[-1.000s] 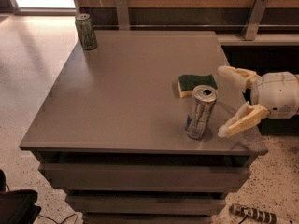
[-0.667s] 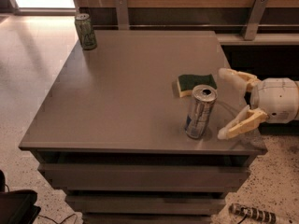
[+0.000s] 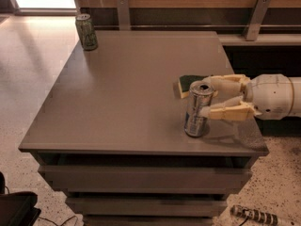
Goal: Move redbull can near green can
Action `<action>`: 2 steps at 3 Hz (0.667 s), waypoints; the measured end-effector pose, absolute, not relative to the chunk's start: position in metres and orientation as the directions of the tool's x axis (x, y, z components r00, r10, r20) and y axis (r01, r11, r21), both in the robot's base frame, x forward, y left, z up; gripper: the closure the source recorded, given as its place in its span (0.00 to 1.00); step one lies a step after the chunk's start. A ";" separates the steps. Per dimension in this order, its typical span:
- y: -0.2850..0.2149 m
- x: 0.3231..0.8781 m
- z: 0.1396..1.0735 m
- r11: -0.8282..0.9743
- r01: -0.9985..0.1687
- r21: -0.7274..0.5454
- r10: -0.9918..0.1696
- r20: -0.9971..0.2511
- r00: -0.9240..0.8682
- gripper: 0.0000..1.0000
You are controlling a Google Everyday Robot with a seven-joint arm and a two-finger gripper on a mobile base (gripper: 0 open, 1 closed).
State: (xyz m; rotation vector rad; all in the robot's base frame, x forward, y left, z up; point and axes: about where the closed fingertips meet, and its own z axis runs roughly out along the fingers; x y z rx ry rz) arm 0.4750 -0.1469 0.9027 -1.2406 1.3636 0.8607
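Note:
The redbull can (image 3: 196,111), slim and silver with blue panels, stands upright near the front right of the grey table (image 3: 127,93). My gripper (image 3: 205,98) reaches in from the right. Its two pale fingers (image 3: 228,112) are closing in on the can's sides, one in front and one behind, and the can still rests on the table. The green can (image 3: 87,32) stands upright at the far left corner of the table, a long way from the redbull can.
A green-yellow sponge (image 3: 187,84) lies just behind the redbull can, next to the far finger. A wooden wall rail with metal brackets (image 3: 123,12) runs behind the table. A striped object (image 3: 254,214) lies on the floor at the front right.
My gripper has moved left so its fingers are around the redbull can, and the fingers have narrowed from wide open to about half open. The can has shifted slightly left and back.

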 end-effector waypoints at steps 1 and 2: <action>-0.126 0.477 0.914 0.155 -0.978 -0.140 -0.225 -0.969 0.103 0.65; -0.115 0.479 0.920 0.127 -0.982 -0.138 -0.232 -0.967 0.106 0.89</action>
